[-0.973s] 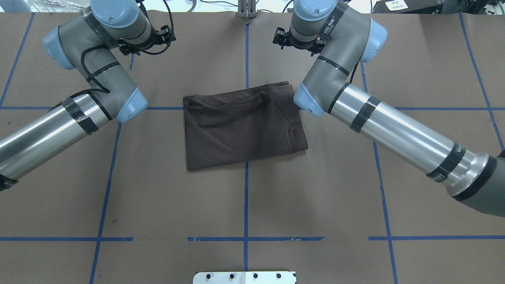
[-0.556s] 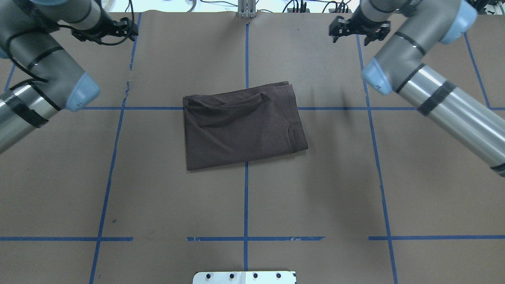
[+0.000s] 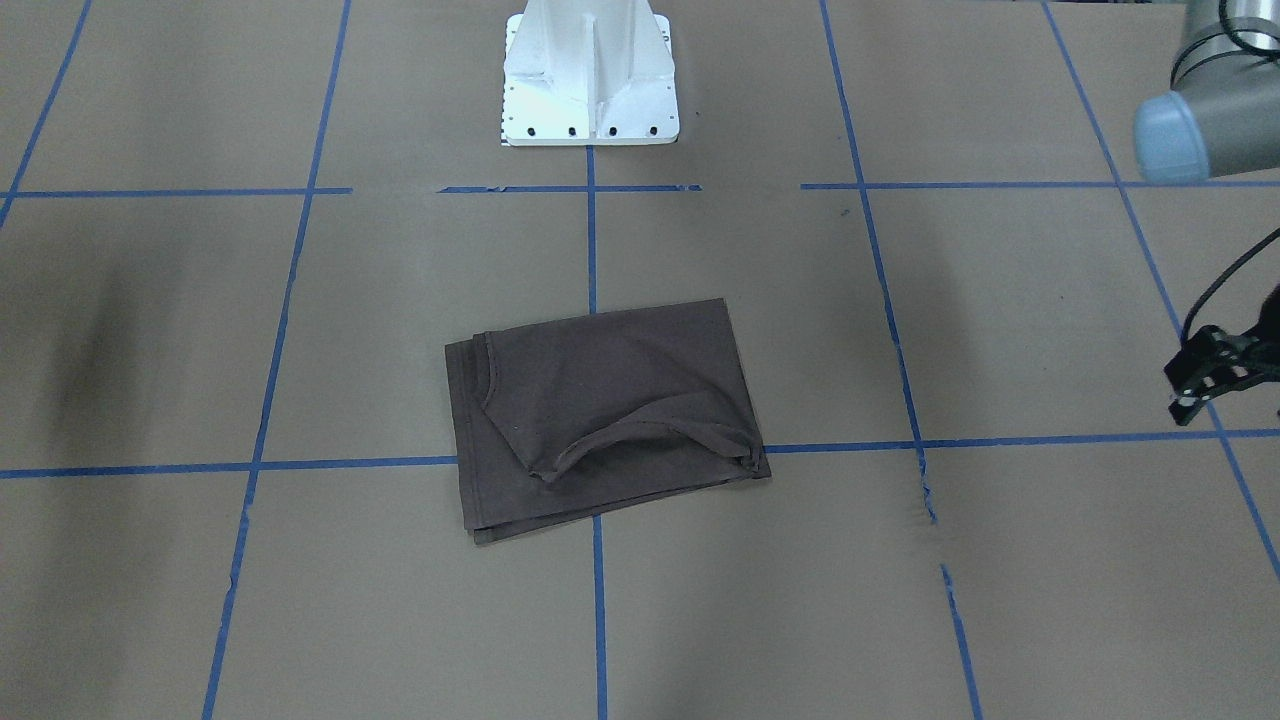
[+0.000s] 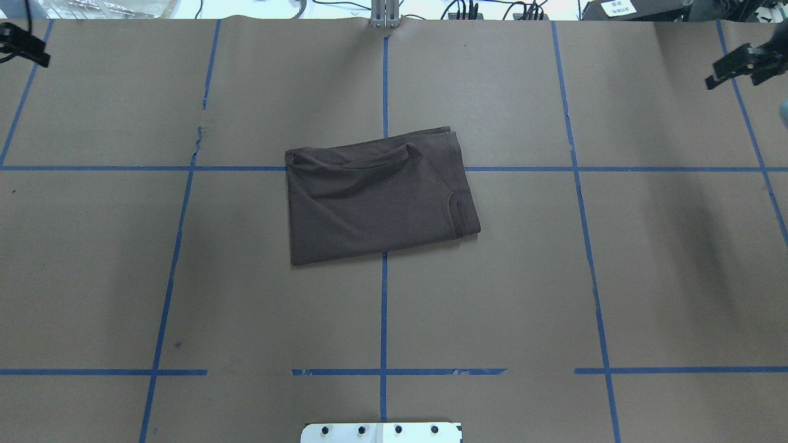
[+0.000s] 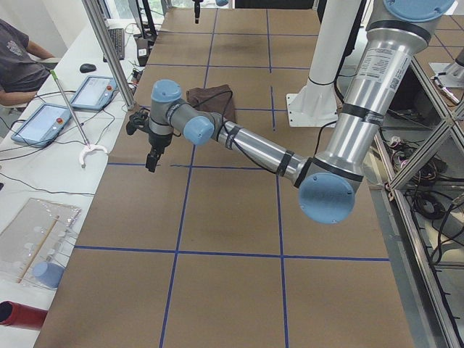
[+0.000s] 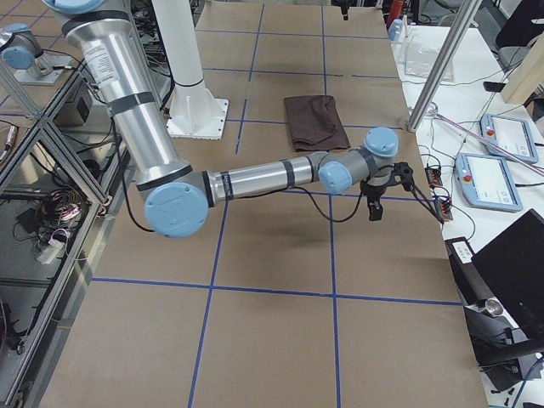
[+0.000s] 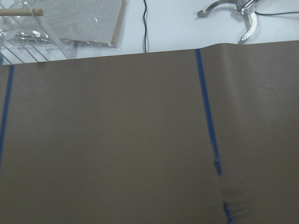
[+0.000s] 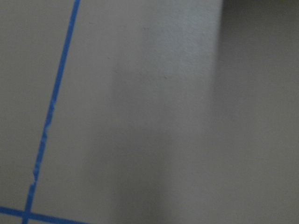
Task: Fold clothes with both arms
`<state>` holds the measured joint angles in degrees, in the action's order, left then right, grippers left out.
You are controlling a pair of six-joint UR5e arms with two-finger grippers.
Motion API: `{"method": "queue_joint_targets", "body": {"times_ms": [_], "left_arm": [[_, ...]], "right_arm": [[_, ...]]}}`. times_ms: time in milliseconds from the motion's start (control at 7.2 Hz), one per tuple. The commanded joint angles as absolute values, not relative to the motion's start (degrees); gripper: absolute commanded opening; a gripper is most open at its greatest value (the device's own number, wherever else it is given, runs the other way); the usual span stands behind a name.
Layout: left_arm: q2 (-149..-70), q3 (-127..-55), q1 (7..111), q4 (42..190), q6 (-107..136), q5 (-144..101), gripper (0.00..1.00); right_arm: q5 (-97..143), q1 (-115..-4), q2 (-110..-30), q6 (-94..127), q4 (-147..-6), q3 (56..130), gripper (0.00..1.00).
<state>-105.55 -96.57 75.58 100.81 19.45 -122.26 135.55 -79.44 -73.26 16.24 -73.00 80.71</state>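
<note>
The dark brown-grey T-shirt [image 4: 378,200] lies folded into a rough rectangle at the table's middle, collar fold along its far edge. It also shows in the front view [image 3: 600,415] and both side views [image 5: 212,98] [image 6: 314,119]. My left gripper [image 4: 24,44] hangs at the far left table edge, well away from the shirt; its fingers are wide open with nothing between them. My right gripper [image 4: 717,77] hangs at the far right edge, also wide open and empty. Both wrist views show bare brown table, the left one also the white surface beyond its edge.
Blue tape lines [image 4: 384,307] grid the brown table cover. The white pedestal base [image 3: 590,75] stands at the near edge. Beyond the far edge lie tablets [image 5: 43,119], cables and a clear tray [image 7: 70,23]. A person [image 5: 18,61] sits there.
Both arms have swung outward from beside the shirt to the table's far left and far right edges. The folded shirt has not moved.
</note>
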Motion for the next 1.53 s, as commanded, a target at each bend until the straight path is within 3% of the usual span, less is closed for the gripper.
{"method": "queue_joint_targets", "body": {"times_ms": [0,139,556,973,1390], "left_arm": [[-96.5,-98.4,84.7,100.3,-3.4,-129.0,1.00],[-92.0,-99.1,84.6,101.8,-3.3,-130.3,1.00],[-92.5,-93.7,84.1,107.6,-2.9,-129.0,1.00],[-88.5,-94.0,84.5,106.5,-3.3,-129.5,1.00],[-88.2,-94.7,84.5,102.0,-3.6,-129.6,1.00]], "right_arm": [[140.4,-86.2,-82.1,4.2,-77.4,85.1,1.00],[140.1,-88.0,-85.3,0.7,-81.1,88.6,1.00],[137.8,-89.2,-87.0,0.4,-83.0,87.3,1.00],[136.4,-90.4,-85.4,0.1,-96.2,90.5,1.00],[136.7,-93.6,-90.3,-4.2,-96.2,92.4,1.00]]}}
